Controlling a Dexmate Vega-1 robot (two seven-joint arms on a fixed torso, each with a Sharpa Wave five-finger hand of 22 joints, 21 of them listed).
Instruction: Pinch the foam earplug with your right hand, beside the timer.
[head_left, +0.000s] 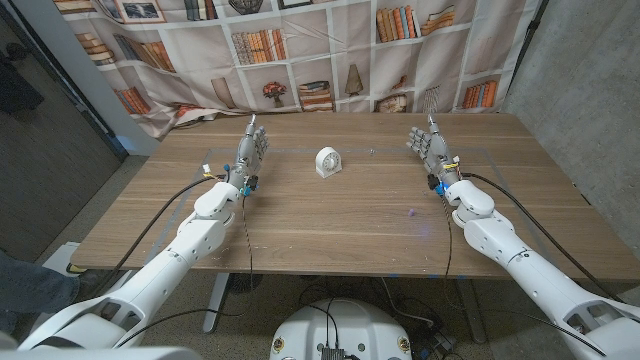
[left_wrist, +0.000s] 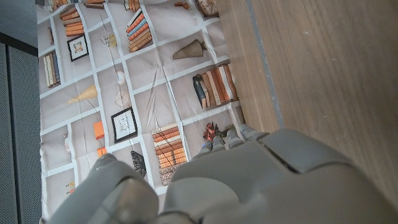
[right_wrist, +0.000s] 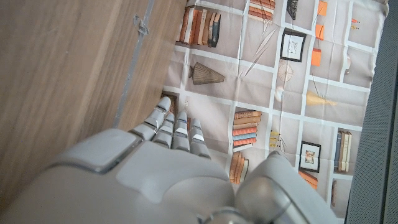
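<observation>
The right hand (head_left: 428, 146) is held edge-on in the air, well above the right part of the wooden counter (head_left: 300, 215), fingers (head_left: 424, 138) pointing level and away, held roughly side by side w/ nothing between them. In the right wrist view they (right_wrist: 173, 129) reach toward the far edge and the bookshelf-print backdrop (right_wrist: 280, 81), nothing pinched. The left hand (head_left: 252, 150) mirrors it on the other side, fingers level and loose, also holding nothing.

The small round white timer (head_left: 327, 161) stands about midway between the two hands, well off to the left of the right fingers. The foam earplug itself I can't pick out for certain: there's a tiny purplish speck (head_left: 411, 212) on the counter nearer the robot than the right fingers, beside the right forearm (too small to tell what it is), and it's not close to the timer.

Handling, judged from the task: foam earplug = v. light, soft, squashes easily, rolls if nudged. Best taken across its middle btw thumb and one fingertip, light pressure, coming straight down so it isn't flicked away. The approach hasn't begun.
</observation>
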